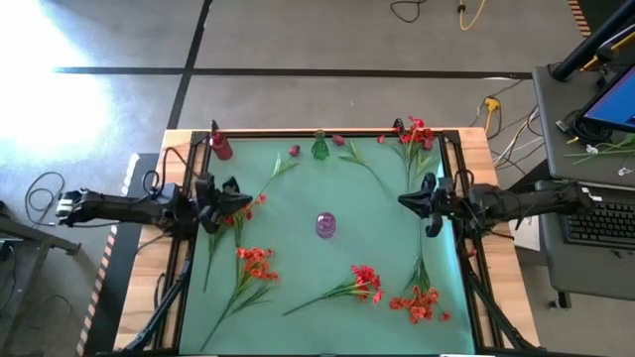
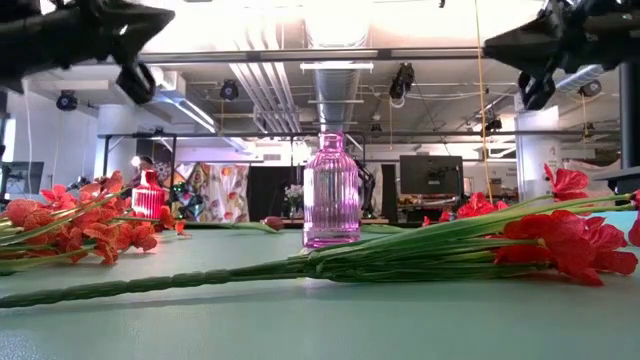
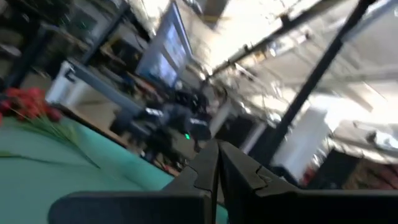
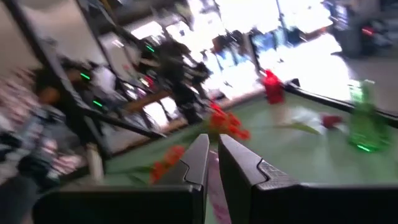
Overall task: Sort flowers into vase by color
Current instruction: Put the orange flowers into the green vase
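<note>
Red flower sprays on long green stems lie flat on the green mat: one at the near left, two at the near right, one at the far right. One more lies under my left arm. A pink vase stands upright mid-mat, also clear in the low view. A red vase and a green vase stand at the far edge. My left gripper hangs shut above the mat's left side. My right gripper hangs shut above its right side. Neither holds anything.
Small dark magenta buds lie near the green vase. Black frame rails run along the mat's left and right sides. A desk with a keyboard stands beyond the table's right edge. Bare mat lies around the pink vase.
</note>
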### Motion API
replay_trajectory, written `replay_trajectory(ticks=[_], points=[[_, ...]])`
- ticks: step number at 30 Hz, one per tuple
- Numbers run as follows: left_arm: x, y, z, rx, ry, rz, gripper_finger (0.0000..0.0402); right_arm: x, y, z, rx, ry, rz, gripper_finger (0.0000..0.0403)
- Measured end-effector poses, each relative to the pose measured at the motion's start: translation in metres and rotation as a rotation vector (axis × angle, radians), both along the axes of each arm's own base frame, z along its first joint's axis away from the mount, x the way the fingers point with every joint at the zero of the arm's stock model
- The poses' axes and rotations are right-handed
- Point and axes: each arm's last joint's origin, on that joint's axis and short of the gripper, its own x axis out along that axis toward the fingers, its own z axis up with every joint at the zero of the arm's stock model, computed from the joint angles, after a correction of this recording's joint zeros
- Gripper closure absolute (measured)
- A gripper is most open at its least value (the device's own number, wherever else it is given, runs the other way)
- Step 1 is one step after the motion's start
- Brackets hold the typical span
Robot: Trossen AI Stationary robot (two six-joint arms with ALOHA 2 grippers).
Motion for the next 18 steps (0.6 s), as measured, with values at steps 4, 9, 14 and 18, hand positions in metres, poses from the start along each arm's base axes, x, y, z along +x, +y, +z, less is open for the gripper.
replay_trajectory(ticks=[4, 9, 14, 18], points=[[0.014, -0.002, 0.024, 0.005, 0.133, -0.020, 0.0401, 0.000, -0.003, 0.014, -0.010, 0.170, -0.107, 0.0374], [0.027, -0.005, 0.036, -0.061, 0.470, -0.039, 0.0401, -0.005, -0.005, 0.029, 0.002, 0.264, -0.170, 0.0374], [0.039, -0.014, 0.041, -0.191, 0.683, -0.045, 0.0401, -0.007, -0.005, 0.032, 0.009, 0.279, -0.172, 0.0374], [0.050, -0.027, 0.044, -0.289, 0.784, -0.075, 0.0401, -0.008, -0.005, 0.031, -0.003, 0.295, -0.171, 0.0374]])
